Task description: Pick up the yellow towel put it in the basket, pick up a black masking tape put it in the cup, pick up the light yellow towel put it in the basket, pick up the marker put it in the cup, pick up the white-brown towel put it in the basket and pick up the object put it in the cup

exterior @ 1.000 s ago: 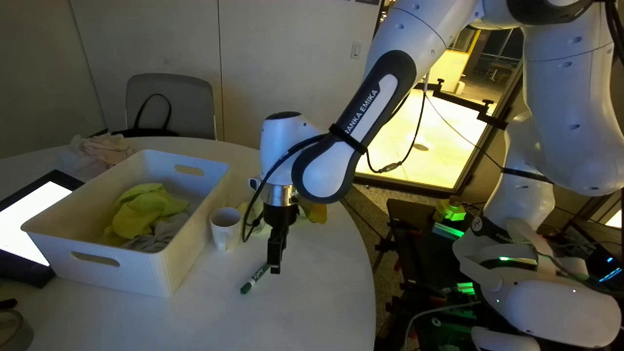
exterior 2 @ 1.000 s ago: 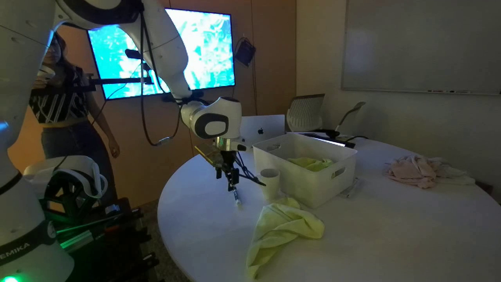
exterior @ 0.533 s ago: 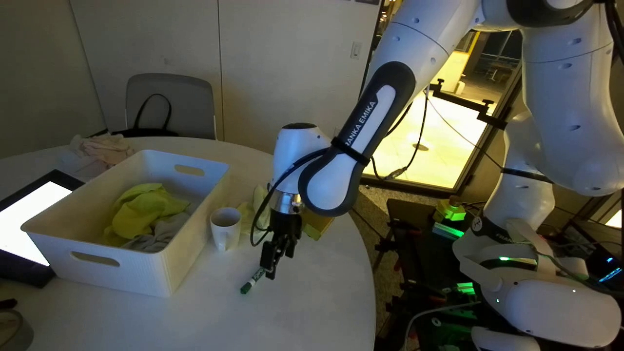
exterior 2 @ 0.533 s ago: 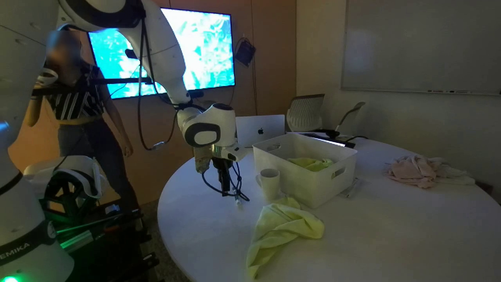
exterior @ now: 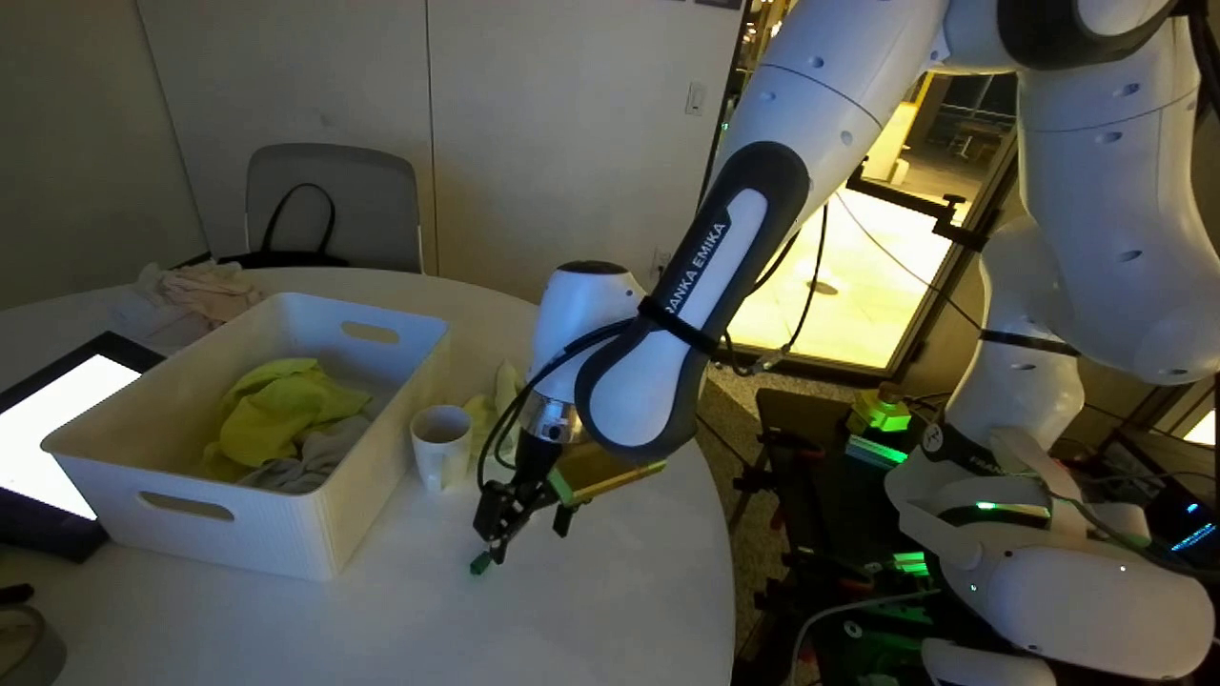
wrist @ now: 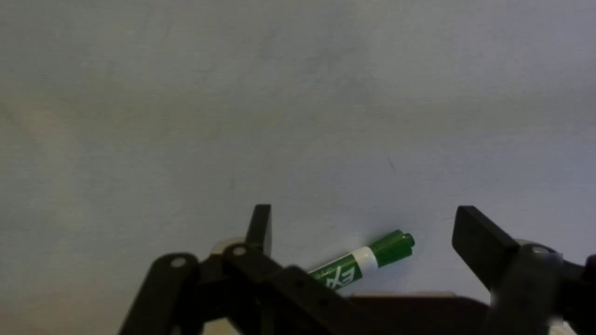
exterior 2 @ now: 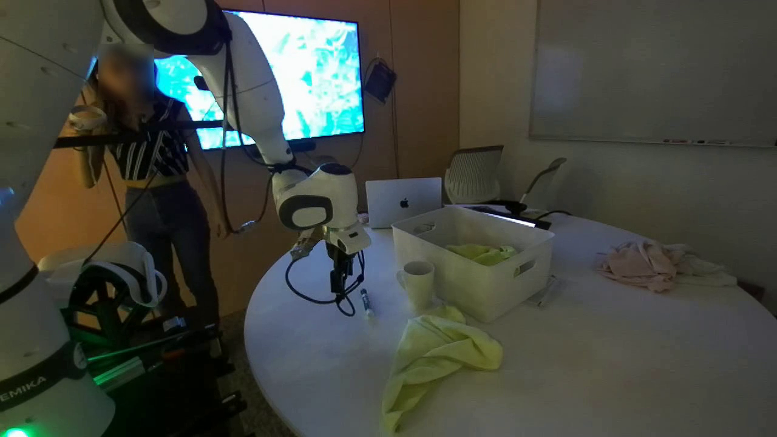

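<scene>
The desk (exterior 2: 607, 376) runs out of both exterior views on the near side. You see the basket (exterior: 257, 529) standing on it, to the left in an exterior view. The light yellow towel (exterior 2: 440, 358) lies rumpled on the near part of the desk in an exterior view. Towards the right there, the pinkish-white cloth (exterior 2: 646, 267) is heaped too loosely for you to count its pieces. Inside the basket sits the yellow towel (exterior: 281, 410); the rim cuts off some of the grey cloth (exterior: 310, 462) beside it. Your end effector (wrist: 363, 223) has its fingers spread wide; in the wrist view a blurred patch covers part of the right one. The cup (exterior: 441, 462) stands upright just beside the basket, its inside too dark to read. A round thing (exterior: 46, 657) at near left in an exterior view is cut off by the edge. The marker (wrist: 358, 263) lies on the desk between those fingers in the wrist view, one end hidden by the left finger. They do not touch it.
</scene>
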